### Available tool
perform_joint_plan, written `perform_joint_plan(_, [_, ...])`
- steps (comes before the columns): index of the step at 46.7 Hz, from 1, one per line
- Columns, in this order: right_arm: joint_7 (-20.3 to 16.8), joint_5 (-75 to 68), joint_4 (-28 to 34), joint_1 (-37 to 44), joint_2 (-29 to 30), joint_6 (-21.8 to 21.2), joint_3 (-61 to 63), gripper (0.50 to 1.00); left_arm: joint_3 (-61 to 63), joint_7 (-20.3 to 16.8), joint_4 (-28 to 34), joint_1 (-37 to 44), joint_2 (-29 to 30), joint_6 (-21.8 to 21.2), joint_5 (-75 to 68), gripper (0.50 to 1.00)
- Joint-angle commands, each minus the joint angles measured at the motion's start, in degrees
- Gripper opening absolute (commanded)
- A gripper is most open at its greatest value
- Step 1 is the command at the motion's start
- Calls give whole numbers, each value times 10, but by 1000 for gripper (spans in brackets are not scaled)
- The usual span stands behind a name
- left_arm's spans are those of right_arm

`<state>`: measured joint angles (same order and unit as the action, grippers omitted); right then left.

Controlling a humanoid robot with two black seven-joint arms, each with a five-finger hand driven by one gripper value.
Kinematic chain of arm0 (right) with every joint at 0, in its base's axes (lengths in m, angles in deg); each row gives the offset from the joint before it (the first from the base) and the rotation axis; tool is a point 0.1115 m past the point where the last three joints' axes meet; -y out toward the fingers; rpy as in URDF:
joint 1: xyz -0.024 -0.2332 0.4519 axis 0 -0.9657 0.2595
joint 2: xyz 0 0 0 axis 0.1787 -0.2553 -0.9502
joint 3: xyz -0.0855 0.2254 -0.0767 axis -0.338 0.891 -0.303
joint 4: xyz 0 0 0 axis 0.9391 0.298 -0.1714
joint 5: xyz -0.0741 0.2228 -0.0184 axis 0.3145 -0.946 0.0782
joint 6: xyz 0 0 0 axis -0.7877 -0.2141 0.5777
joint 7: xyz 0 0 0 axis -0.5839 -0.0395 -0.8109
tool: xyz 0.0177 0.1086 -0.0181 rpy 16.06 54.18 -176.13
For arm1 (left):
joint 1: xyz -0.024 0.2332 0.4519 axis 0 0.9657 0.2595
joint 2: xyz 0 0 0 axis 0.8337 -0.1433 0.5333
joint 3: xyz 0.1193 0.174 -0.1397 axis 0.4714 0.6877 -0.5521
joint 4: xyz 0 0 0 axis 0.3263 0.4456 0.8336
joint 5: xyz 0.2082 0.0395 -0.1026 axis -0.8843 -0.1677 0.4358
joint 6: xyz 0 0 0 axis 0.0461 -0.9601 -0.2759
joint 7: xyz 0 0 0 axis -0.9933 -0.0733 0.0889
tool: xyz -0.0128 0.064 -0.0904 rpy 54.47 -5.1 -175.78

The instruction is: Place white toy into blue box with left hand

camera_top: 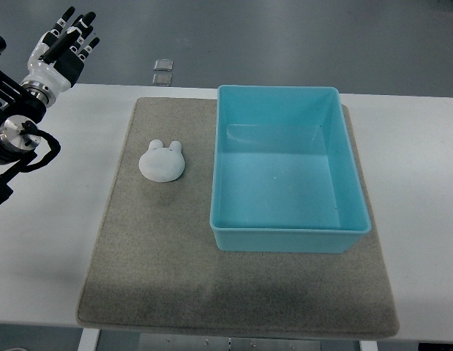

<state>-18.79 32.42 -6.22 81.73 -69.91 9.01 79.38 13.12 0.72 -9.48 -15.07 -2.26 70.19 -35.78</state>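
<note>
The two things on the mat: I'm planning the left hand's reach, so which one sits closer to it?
The white toy, near the mat's left side, is closer to the left hand. The blue box lies farther right, beyond the toy.

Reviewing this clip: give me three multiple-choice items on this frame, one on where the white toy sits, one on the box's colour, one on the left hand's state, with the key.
1. Where is the white toy?
A. inside the box
B. on the grey mat, left of the box
C. in the left hand

2. What colour is the box?
A. red
B. yellow
C. blue

3. What is the left hand doing?
A. open, holding nothing
B. gripping the toy
C. resting in the box

Key: 1 B, the toy lies on the mat apart from the box; 2 C, its walls are light blue; 3 A, its fingers are extended at the upper left, far from the toy.
</note>
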Motion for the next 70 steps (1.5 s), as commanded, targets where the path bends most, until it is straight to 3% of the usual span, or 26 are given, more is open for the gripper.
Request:
perform_joint_plan(1, [0, 0, 1, 0, 0, 0, 0, 936, 0, 0, 0, 0, 2, 0, -1, 999])
perform_joint_plan(45, [0, -1, 0, 0, 0, 0, 0, 936, 4, -17, 3, 1, 4, 10, -3, 999])
perform_joint_plan(58, [0, 0, 0, 0, 0, 0, 0, 936, 6, -17, 5, 1, 5, 77, -10, 999])
perform_joint_plan(70, [0, 0, 0, 0, 0, 0, 0, 936, 8, -44, 6, 2, 5, 73, -80, 999])
